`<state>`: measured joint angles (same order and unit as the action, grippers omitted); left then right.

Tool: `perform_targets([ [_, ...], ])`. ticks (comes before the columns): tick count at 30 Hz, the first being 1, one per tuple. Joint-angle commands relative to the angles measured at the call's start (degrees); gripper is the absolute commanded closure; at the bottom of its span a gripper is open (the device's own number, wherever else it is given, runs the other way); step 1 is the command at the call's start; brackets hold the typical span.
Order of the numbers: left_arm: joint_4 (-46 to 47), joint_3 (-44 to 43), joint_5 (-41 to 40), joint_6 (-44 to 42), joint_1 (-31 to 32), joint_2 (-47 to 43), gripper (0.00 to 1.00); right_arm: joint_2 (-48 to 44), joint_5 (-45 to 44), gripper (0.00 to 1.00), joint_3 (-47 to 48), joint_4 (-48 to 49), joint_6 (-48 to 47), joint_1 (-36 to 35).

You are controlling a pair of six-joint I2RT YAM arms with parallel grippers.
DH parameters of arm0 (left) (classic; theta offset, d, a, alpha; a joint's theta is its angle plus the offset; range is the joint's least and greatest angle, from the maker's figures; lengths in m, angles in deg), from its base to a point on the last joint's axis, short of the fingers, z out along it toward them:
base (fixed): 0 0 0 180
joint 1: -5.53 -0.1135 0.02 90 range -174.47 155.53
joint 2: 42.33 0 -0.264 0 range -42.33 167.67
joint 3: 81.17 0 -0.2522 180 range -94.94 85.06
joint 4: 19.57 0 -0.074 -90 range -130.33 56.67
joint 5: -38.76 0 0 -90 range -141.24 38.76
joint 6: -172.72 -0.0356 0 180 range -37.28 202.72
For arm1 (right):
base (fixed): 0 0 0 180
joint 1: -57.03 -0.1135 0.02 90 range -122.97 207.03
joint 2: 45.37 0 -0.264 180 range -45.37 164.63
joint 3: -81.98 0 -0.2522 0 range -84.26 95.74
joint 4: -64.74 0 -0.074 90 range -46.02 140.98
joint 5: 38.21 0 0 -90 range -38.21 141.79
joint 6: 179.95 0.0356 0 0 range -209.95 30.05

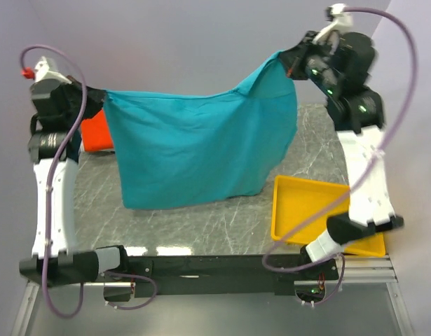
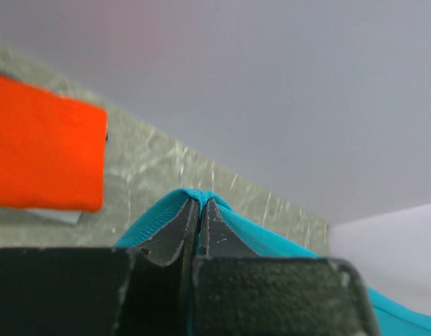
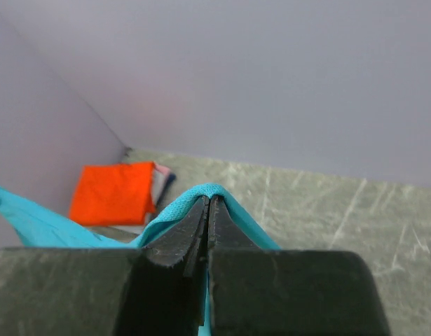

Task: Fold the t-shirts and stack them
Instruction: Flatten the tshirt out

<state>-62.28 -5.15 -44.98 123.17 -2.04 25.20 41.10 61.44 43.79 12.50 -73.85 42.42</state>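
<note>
Teal shirt (image 1: 194,154) (judged limp, light) sags between left gripper (image 1: 97,98) and right gripper (image 1: 289,61) — jaws pinched tight on its top corners.

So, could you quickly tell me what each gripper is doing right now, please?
Left gripper: shut on the teal t-shirt.
Right gripper: shut on the same teal t-shirt.

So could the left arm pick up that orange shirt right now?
Probably not yet: the left gripper is shut on the teal shirt, held up with the right gripper. The orange shirt lies close beside it, though.
</note>
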Motion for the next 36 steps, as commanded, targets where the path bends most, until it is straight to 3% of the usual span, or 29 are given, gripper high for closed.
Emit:
perform_targets([
  [1, 1.3, -0.5, 5.7, 2.3, -0.1, 3.1, 1.0, 6.9, -1.1, 1.0, 3.7, -1.5, -1.5, 1.2],
  [5, -1.9, -8.5, 8.1, 1.8, -0.2, 6.9, 1.0, 11.8, -0.5, 1.0, 12.5, -5.5, -0.8, 1.3],
  [9, -3.1, -12.4, 6.4, 2.9, -0.1, 6.2, 1.0, 7.7, -1.1, 1.0, 8.1, -0.4, 1.6, 1.3],
  [16, 2.2, -3.6, -0.6, 8.8, -0.1, -7.8, 1.0, -2.4, -0.8, 1.0, 2.8, 5.3, 2.7, 0.8],
  [22, 5.2, 3.9, -11.9, 11.4, -0.1, -21.4, 1.0, -8.9, -1.1, 1.0, 0.4, 9.5, 0.1, -1.7],
  [29, -1.4, 0.8, -24.0, 9.9, -0.2, -27.7, 1.0, -11.7, -0.4, 1.0, 2.6, 13.3, -1.8, -4.9],
  [36, -5.5, 0.5, -23.2, 9.6, -0.2, -26.9, 1.0, -10.5, 0.4, 1.0, 4.3, 14.7, 0.3, -5.7],
])
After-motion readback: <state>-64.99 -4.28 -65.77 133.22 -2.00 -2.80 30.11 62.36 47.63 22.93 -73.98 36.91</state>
